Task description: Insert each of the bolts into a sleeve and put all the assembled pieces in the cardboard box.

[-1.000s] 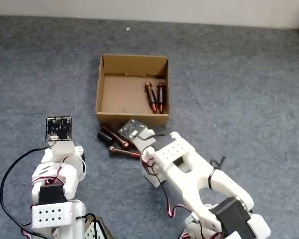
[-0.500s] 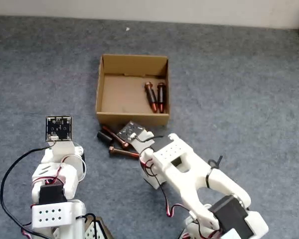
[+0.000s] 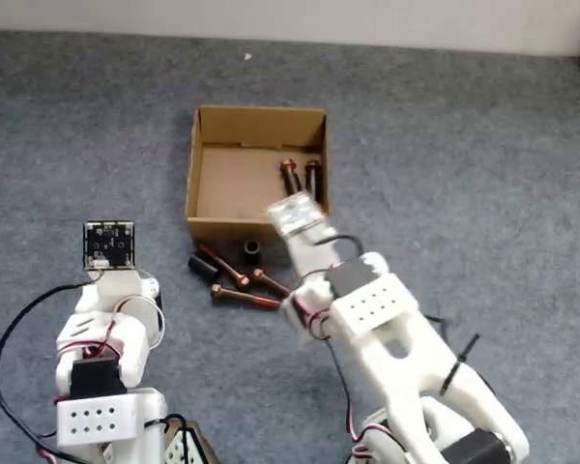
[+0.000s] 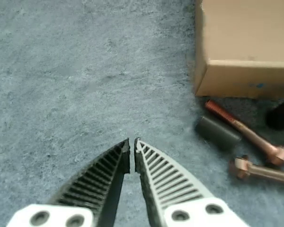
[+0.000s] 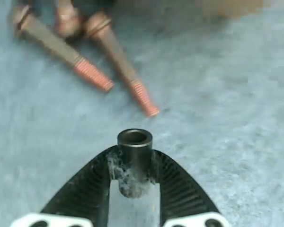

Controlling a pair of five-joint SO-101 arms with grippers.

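Where the grey carpeted worktop [image 3: 483,145] spreads out ahead of the two arms, the cardboard box [image 3: 208,184] sits with its top open. Two assembled pieces [image 3: 301,182] lie side by side along its right wall. Just in front of the box's near wall there is a cluster of loose parts: three copper-coloured bolts [image 3: 244,297], a dark lying sleeve [image 3: 199,263] at the left end, and a dark upright sleeve [image 3: 252,251] close to the wall.

In the high view the right arm [image 3: 372,309] extends over this cluster. Its wrist covers the box's near right corner and the nearer ends of the assembled pieces.

The right pincer [image 5: 135,152] is clamped on a held sleeve [image 5: 135,163], gripped between both jaws with its open end pointing away from the wrist. Two of the bolts lie on the carpet beyond it, threaded tips toward it and not touching it.

The left pincer [image 4: 131,145] has its jaws together with nothing between them. It is above bare carpet, well apart from the lying sleeve and the box's corner.
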